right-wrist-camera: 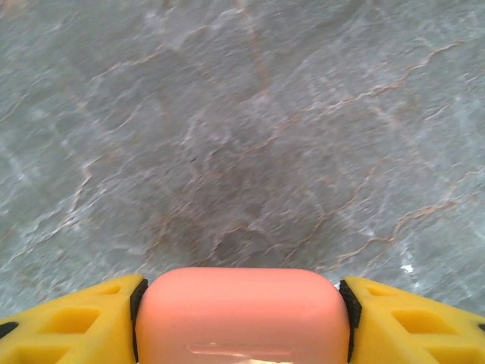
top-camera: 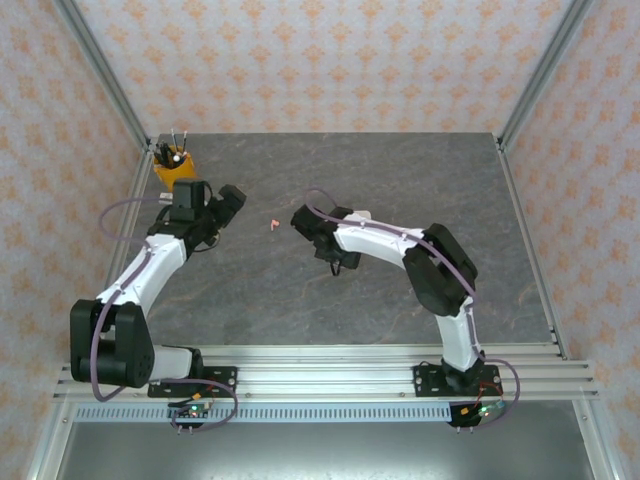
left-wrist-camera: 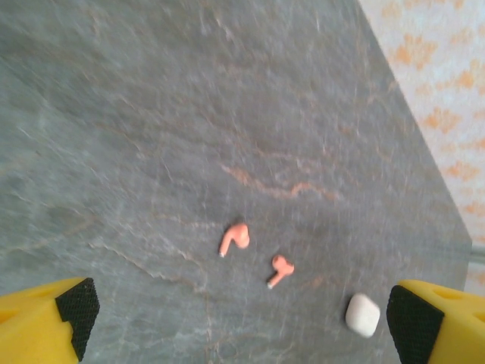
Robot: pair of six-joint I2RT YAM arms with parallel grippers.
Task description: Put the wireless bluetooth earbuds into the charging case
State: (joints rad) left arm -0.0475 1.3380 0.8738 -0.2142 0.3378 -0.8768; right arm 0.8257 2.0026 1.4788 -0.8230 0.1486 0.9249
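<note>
Two coral-pink earbuds lie close together on the grey stone tabletop, both loose. In the top view they are a small pink speck between the two grippers. My left gripper hangs over them, wide open, with nothing between its yellow fingers. It sits left of the earbuds in the top view. My right gripper is shut on a coral-pink charging case, its black pads pressing the case's two ends. From above, this gripper is just right of the earbuds, and the case is hidden under it.
A small white rounded object lies on the table beside the left gripper's right finger; what it is I cannot tell. A yellow cup with pens stands at the back left corner. Patterned walls and metal posts ring the table.
</note>
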